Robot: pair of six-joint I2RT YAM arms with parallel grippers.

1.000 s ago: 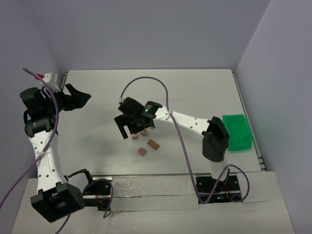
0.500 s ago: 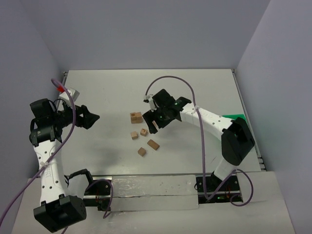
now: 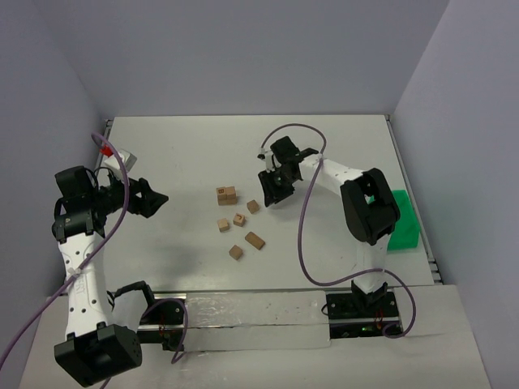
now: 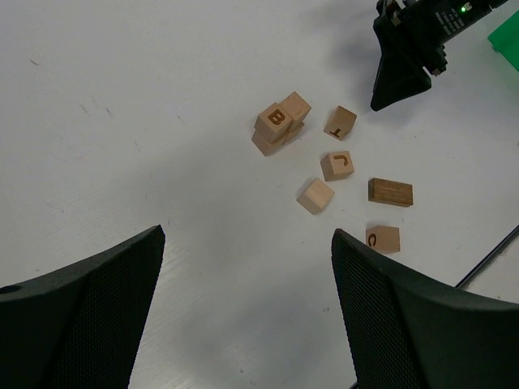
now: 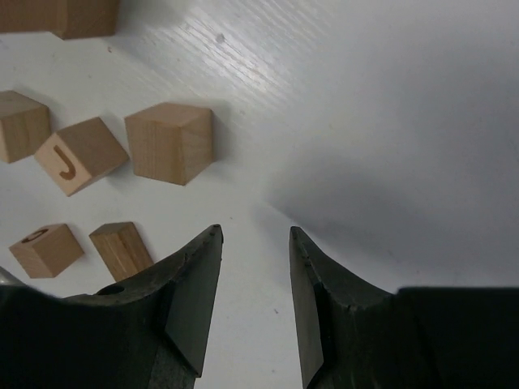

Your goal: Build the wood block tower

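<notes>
Left of R end effector [image 3: 270, 199]: blocks [image 3: 253, 206]

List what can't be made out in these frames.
- Stack of small light-brown wooden blocks: left wrist view, upper blocks cover lower ones, count unclear; right wrist view, cut by top edge.
- Loose wooden blocks: top view, letters too small to read.
- Green plastic bin: top view, right arm hides part; left wrist view, cut by corner.

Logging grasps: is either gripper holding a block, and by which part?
Nothing is held: left gripper and right gripper both have empty gaps between their fingers.
</notes>
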